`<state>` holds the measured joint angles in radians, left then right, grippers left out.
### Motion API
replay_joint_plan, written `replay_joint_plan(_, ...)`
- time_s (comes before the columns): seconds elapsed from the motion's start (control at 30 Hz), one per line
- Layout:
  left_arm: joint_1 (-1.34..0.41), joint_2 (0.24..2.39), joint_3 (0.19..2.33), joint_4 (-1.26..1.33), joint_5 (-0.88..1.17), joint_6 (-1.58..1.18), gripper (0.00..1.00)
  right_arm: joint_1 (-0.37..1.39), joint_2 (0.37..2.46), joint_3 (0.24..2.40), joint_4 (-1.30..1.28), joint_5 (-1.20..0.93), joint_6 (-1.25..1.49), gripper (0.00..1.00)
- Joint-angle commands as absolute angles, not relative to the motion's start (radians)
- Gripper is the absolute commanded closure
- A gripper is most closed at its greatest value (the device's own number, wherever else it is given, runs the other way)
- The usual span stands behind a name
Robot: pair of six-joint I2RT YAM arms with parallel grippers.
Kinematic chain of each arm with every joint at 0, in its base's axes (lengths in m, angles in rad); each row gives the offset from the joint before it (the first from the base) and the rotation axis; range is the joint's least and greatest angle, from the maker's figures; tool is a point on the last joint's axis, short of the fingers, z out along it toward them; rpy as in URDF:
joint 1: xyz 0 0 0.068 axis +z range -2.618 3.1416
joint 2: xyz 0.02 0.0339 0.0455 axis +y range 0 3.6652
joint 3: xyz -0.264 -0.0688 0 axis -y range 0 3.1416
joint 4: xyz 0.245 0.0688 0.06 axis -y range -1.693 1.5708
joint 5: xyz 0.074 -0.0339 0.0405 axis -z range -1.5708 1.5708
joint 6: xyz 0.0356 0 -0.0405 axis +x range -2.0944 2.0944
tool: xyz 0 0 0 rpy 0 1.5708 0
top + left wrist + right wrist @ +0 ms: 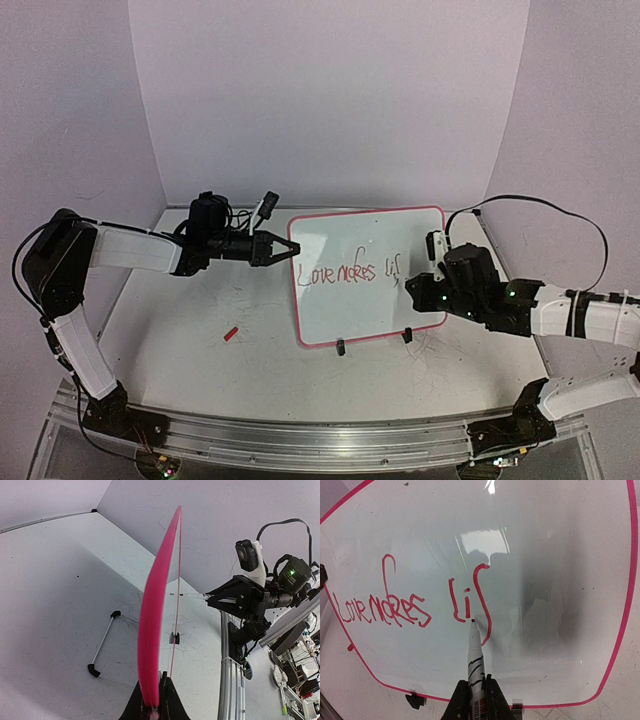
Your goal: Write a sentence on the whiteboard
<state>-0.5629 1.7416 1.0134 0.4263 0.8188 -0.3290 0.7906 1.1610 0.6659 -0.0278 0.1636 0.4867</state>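
Note:
The whiteboard (370,235) stands tilted at mid-table, glossy white with a pink-red rim. My left gripper (285,248) is shut on its left edge; the left wrist view shows the rim (155,615) edge-on between the jaws of the left gripper (152,690). The sentence (350,272) is thin red script, reading roughly "Love makes lif" (385,611). My right gripper (476,682) is shut on a red whiteboard marker (475,655). The marker's tip sits at the board (560,555) just below the "i". The top view has this gripper (415,285) at the board's right side.
A small red cap (230,334) lies on the table left of the board. Black stand feet (340,347) prop up the board's lower edge. A thin wire bracket with black ends (102,642) lies behind the board. A metal rail (320,440) runs along the near edge.

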Motion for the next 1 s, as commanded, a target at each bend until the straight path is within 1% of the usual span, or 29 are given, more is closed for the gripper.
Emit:
replay_joint_plan(0.0, -0.564, 1.748, 1.012, 0.348, 0.720, -0.245, 1.00, 0.788, 1.159, 0.713, 0.021, 0.204, 0.468, 1.00)
replay_joint_plan(0.5, -0.564, 1.758, 1.020, 0.347, 0.723, -0.245, 1.00, 0.788, 1.203, 0.716, 0.024, 0.235, 0.471, 1.00)
replay_joint_plan(0.8, -0.565, 1.754, 1.020, 0.345, 0.724, -0.245, 1.00, 0.788, 1.187, 0.715, -0.044, 0.345, 0.501, 1.00)
replay_joint_plan(0.87, -0.565, 1.752, 1.018, 0.345, 0.723, -0.245, 1.00, 0.788, 1.175, 0.716, -0.043, 0.331, 0.486, 1.00)
replay_joint_plan(0.97, -0.565, 1.752, 1.018, 0.344, 0.725, -0.245, 1.00, 0.788, 1.140, 0.702, 0.011, 0.255, 0.450, 1.00)
